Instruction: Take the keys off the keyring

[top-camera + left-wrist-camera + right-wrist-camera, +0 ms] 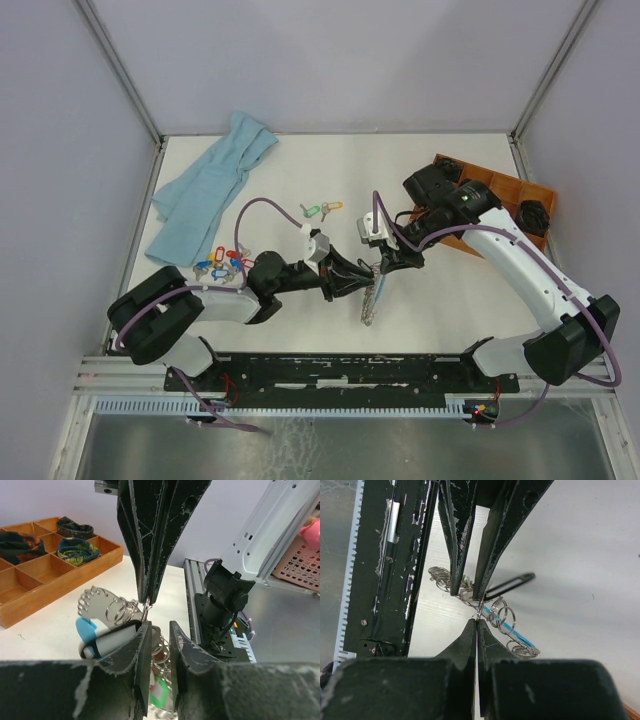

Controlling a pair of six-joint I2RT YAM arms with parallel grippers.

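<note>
The keyring (372, 300) hangs as a silver bunch between the two grippers, above the near middle of the table. My right gripper (388, 262) is shut on one thin silver ring of it (479, 614), fingertips (477, 621) pressed together. My left gripper (160, 635) stands narrowly open, with rings, a key head and a green tag (159, 692) in its gap. A flat silver key (97, 602) and the light blue stretch (86, 630) show left of its fingers. The blue stretch (512, 627) also trails toward the table in the right wrist view.
Loose keys with green and orange tags (322, 210) lie mid-table, and red- and blue-tagged ones (225, 262) lie by the left arm. A blue cloth (210, 195) lies at back left. A wooden compartment tray (510, 190) sits at back right. The black rail (395, 565) runs along the near edge.
</note>
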